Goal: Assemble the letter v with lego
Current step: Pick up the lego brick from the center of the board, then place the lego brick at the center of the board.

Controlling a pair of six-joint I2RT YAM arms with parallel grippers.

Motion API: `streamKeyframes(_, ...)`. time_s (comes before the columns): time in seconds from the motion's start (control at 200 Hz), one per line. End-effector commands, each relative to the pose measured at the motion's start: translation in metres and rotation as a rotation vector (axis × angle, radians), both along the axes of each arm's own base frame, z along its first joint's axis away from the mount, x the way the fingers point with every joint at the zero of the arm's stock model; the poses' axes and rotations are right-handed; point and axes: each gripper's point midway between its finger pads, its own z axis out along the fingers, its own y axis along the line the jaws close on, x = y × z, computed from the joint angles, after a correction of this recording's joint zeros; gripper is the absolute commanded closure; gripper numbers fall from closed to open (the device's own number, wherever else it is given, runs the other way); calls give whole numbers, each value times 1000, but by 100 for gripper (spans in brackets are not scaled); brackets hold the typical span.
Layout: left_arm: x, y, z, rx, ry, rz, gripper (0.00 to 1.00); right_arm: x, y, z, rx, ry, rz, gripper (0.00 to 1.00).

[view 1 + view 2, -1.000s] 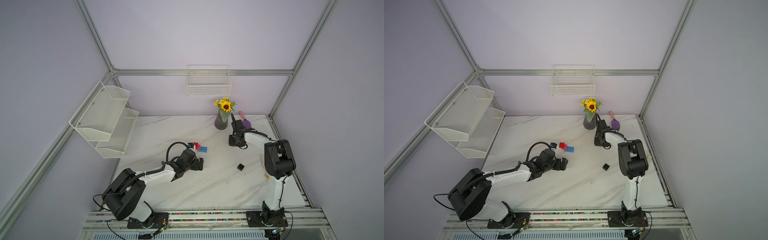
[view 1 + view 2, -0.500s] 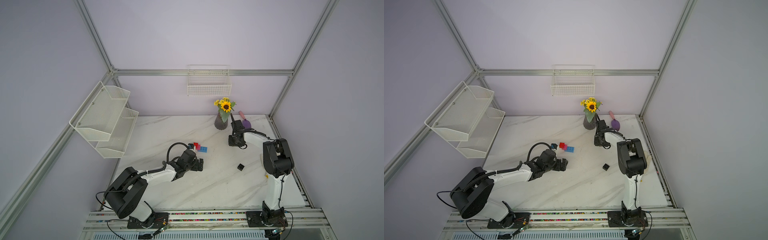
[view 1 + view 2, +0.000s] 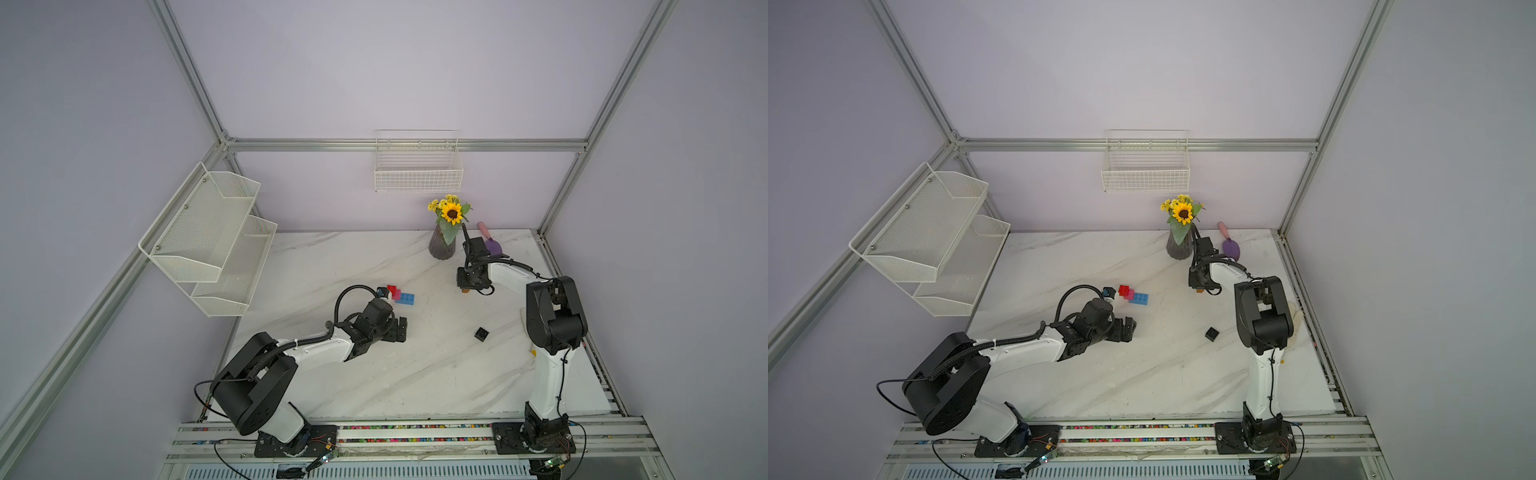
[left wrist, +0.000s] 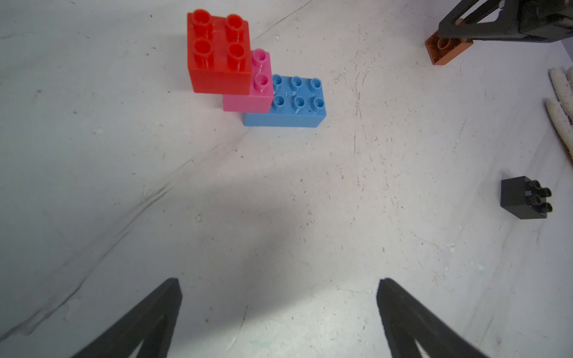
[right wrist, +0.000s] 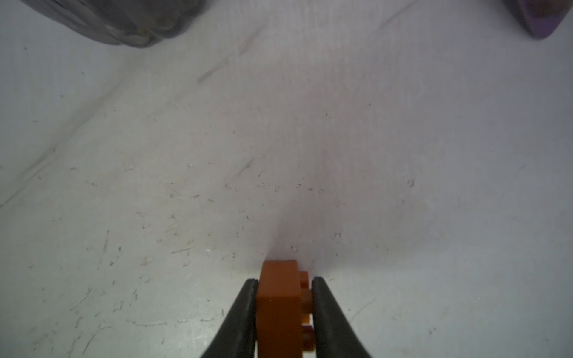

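A red brick (image 4: 218, 52), a pink brick (image 4: 248, 102) and a light-blue brick (image 4: 285, 117) are joined in steps mid-table, also seen as a small cluster (image 3: 400, 294) in both top views. My left gripper (image 4: 279, 285) stands open in front of them, nothing between its fingers. An orange-brown brick (image 5: 279, 297) lies on its side on the table; my right gripper (image 5: 284, 283) is shut on it, one finger on its base and one on its studs. In a top view that brick (image 3: 1200, 292) peeks out under the right gripper. A black brick (image 3: 481, 333) lies on its side, apart from both grippers.
A vase with a sunflower (image 3: 442, 245) and a purple trowel (image 3: 493, 246) stand close behind the right gripper. White wire shelves (image 3: 208, 241) hang at the left, a wire basket (image 3: 417, 174) on the back wall. A white cloth-like thing (image 4: 561, 102) lies by the right arm.
The right gripper's jaws have closed onto the orange-brown brick. Both arms have otherwise barely moved.
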Motion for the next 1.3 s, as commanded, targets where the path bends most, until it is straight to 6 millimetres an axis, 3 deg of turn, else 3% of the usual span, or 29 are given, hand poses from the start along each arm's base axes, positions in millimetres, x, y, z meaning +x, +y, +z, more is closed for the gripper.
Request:
streamKeyframes(0.0,11,-7,16,-38,-34,6,0,9,2,6,18,-26,5,78)
streamKeyframes(0.21,11,-5,16,-33,-38,11,0,9,2,13,11,-45,21,93)
streamKeyframes(0.32,11,-4,18,-31,-44,12,0,9,-10,26,-69,-74,10,97)
streamKeyframes(0.48,12,-5,18,-32,-49,10,0,4,-21,54,-321,-116,17,100)
streamKeyframes(0.63,12,-7,17,-40,-47,6,0,2,-15,79,-549,-158,58,100)
streamKeyframes(0.91,8,-4,17,-53,-49,10,0,-8,23,62,-778,-127,154,100)
streamKeyframes(1.13,4,2,18,-45,-57,17,0,-17,23,45,-934,-63,179,100)
streamKeyframes(1.295,4,1,18,-47,-57,16,0,-24,18,34,-955,-33,185,100)
